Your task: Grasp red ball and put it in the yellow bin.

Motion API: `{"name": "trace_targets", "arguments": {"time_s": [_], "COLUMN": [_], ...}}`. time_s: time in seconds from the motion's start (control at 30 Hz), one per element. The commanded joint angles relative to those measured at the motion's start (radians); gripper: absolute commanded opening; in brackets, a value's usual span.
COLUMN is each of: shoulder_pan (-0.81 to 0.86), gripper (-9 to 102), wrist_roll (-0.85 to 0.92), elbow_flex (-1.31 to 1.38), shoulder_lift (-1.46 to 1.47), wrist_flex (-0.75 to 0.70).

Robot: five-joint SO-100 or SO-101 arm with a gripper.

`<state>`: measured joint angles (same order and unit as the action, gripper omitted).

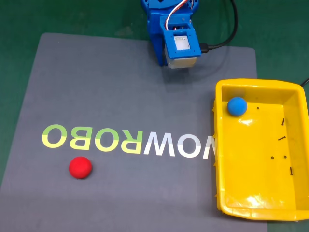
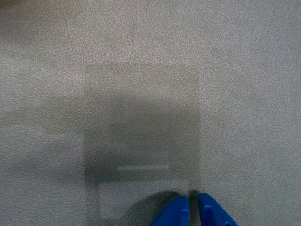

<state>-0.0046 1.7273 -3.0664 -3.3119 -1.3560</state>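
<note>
Grey textured mat (image 1: 120, 87) over a green table carries the work area. In the fixed view, the red ball (image 1: 80, 167) lies at lower left, below the printed lettering, well apart from the yellow bin (image 1: 219, 193) at right, which holds a blue ball (image 1: 237, 106). The arm (image 1: 171, 34) sits folded at top centre. In the wrist view, the gripper (image 2: 193, 207) shows fingertips nearly touching, holding nothing. Step in hand, as judged: approach not yet begun. Next move calls for reaching toward lower left and parting the jaws.
</note>
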Motion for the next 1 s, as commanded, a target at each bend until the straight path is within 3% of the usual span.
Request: {"name": "trace_targets", "arguments": {"time_s": [0.0,0.57,0.8,0.97], "shoulder_pan": [0.006,0.008,0.014,0.057], "gripper": [0,1,26,28], "wrist_roll": [0.002,0.008,-0.011,0.048], "elbow_flex": [-0.034,-0.034,0.041,0.155], "shoulder_lift": [-0.017,-0.015,-0.014,0.075], "wrist_flex": [-0.021,-0.009,0.158,0.31]}}
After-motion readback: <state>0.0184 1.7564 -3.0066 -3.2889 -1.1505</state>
